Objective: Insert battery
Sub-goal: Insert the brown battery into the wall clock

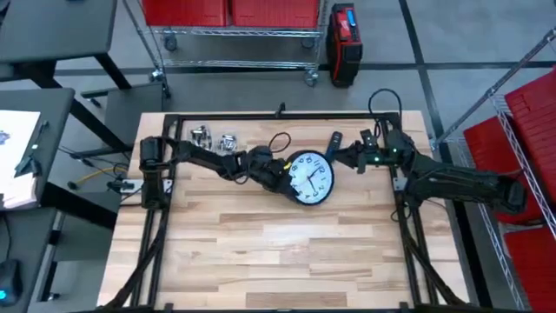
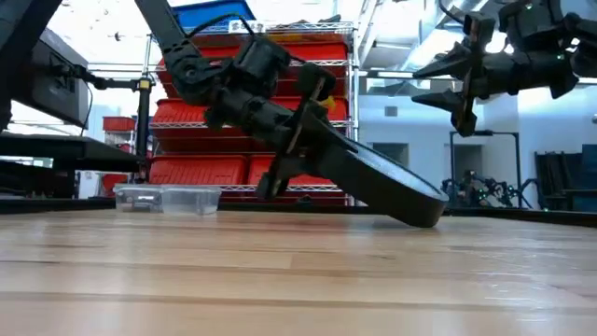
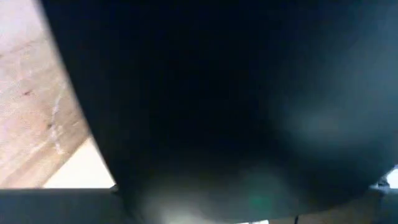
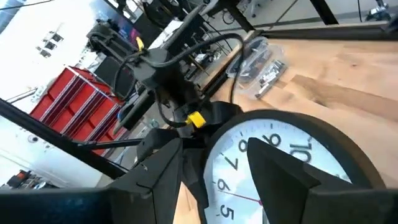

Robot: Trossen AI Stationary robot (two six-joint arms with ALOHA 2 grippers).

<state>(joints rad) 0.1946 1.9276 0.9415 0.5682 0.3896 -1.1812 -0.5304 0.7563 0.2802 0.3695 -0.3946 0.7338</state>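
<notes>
Red bins back a wooden counter (image 1: 261, 252). Left pincer (image 1: 280, 176) is clamped on the clock (image 1: 311, 178) rim at far centre, tilting it. Right pincer (image 1: 340, 155) hovers apart. Clock looks stiff, light, glass-fronted: hold the rim. Battery probably unseen.

- The wooden surface (image 1: 287, 252) is made of pale butcher-block planks inside a black frame.
- The floor (image 1: 417, 26) is grey concrete.
- At 12 o'clock from the surface stands a wire shelving rack on casters (image 1: 234, 39), carrying red bins (image 1: 226, 10).
- Just beside the rack, toward 1 o'clock, a red-and-black case (image 1: 344, 43) stands on the floor.
- At 3 o'clock, another wire rack (image 1: 530, 165) holds more red bins.
- At 9 to 10 o'clock, dark grey desks (image 1: 35, 130) stand, one with a white sheet of paper (image 1: 16, 156).
- In the low view, red bins on shelving (image 2: 205, 140) fill the back, with pale walls (image 2: 410, 121) and bright ceiling light (image 2: 103, 23) beyond.
</notes>
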